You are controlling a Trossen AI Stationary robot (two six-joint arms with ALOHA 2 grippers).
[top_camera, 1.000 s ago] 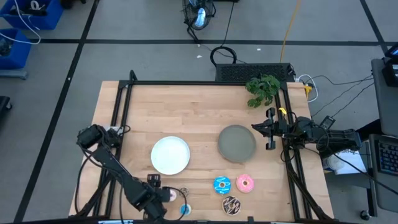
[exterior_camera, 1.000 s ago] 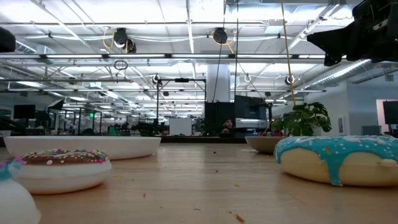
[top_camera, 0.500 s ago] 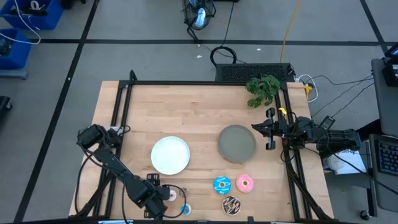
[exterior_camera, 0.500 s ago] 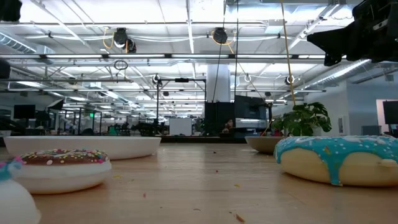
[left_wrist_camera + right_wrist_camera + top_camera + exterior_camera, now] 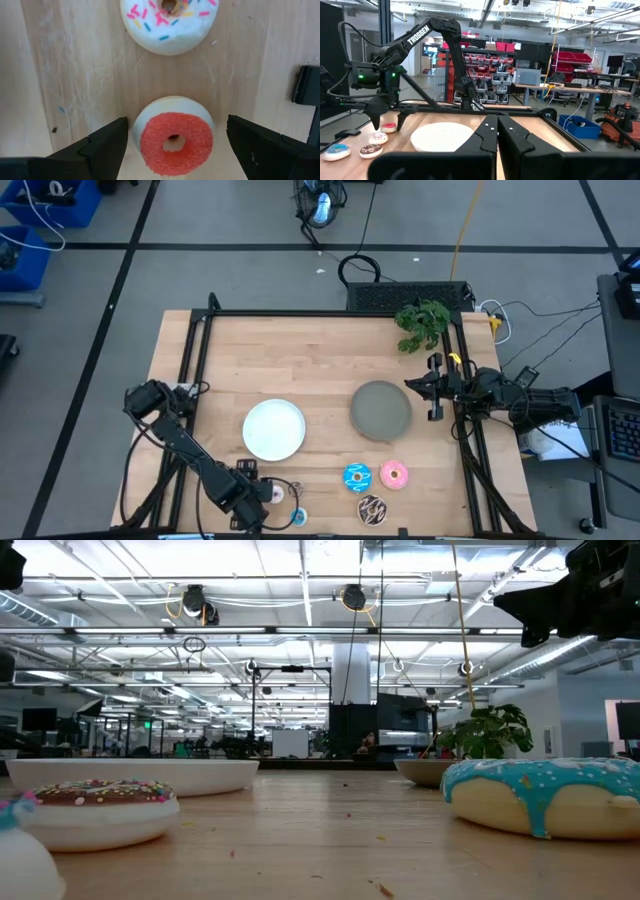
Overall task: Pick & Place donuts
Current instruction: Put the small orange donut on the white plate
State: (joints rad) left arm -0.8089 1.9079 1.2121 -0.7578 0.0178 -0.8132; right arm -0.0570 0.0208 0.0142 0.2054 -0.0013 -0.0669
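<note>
Red icing faced up on the tiny donut, which was bracketed by the left gripper at the table's near edge — fingers spread wide, neither seen touching it. A white sprinkled donut lay just beyond. The right gripper was parked beside the gray plate, jaws pressed together.

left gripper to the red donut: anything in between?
Nothing visible. The left gripper is open with a finger on each side of the red donut, bare wood in both gaps. The white sprinkled donut lies beyond, apart from it.
</note>
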